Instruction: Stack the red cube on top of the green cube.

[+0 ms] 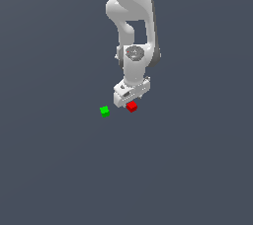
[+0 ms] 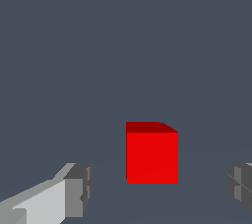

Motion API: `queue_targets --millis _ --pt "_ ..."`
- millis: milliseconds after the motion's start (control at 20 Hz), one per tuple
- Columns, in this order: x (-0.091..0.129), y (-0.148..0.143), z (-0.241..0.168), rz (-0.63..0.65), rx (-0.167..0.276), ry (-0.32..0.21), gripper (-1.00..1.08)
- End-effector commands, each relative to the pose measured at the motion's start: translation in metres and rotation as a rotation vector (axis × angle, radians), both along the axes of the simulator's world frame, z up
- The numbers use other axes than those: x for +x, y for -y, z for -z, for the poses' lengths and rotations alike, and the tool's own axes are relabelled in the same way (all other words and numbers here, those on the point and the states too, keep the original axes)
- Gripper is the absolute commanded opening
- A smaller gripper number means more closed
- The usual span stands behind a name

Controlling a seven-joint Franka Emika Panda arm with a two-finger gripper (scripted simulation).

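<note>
A white, jointed robot arm reaches down from the top of the exterior view over a plain, dark slate-grey bench, whose edges and corners lie outside both views. At the arm's lower end the white pincer hangs low, just above the surface. The small, plain, bright red cube rests on the bench right beneath it, its lower corner peeking out under the pincer body in the exterior view. In the wrist view the same red cube sits between the two grey fingertips, with a clear strip of bare bench on either side of it, so the pincer is spread wide and touches nothing; one finger shows with its white shank, the other only as a grey pad at the frame's border. The cube appears somewhat closer to the finger with the white shank than to the other, and it looks slightly beyond the fingertips rather than level with them, though how far it stands below them cannot be told. The small, plain, bright green cube lies on the bench near the red one, toward the exterior view's left and a little nearer that camera, apart from it and from the pincer. The green cube does not appear in the wrist view.
</note>
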State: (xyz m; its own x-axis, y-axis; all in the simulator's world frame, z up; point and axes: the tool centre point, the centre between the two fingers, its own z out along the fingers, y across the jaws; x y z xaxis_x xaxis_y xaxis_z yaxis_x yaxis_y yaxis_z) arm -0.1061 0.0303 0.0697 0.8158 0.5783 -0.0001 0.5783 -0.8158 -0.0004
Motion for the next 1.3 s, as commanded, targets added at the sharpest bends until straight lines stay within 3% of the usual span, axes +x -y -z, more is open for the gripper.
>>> queue_targets --millis 0,850,900,1250 --pt "0.0 0.0 0.001 0.0 0.0 0.0 1.0" --pt "0.0 0.0 0.05 0.001 0.0 0.0 1.0" --pt "0.0 0.0 0.05 0.001 0.0 0.0 -1.0" --pt "0.0 0.0 0.05 0.001 0.0 0.0 -1.0"
